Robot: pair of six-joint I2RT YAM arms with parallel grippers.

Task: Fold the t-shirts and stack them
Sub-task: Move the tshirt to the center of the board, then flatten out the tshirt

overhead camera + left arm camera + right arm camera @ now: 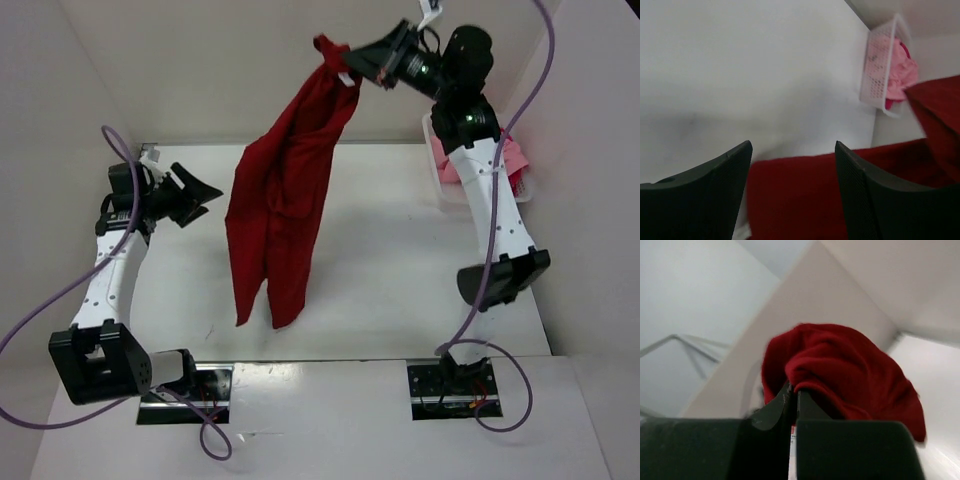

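Right claw (347, 72) clamps the hanging dark red shirt (285, 200); left claw (207, 201) apart beside its edge.

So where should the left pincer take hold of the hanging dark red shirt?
Probably its left-hand edge around mid-height, coming in from the left: the dark red shirt hangs limp from the shut right pincer, and the open left pincer faces that free edge.

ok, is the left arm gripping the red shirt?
No, the left jaws stand open beside the dark red shirt, which hangs from the shut right jaws alone.
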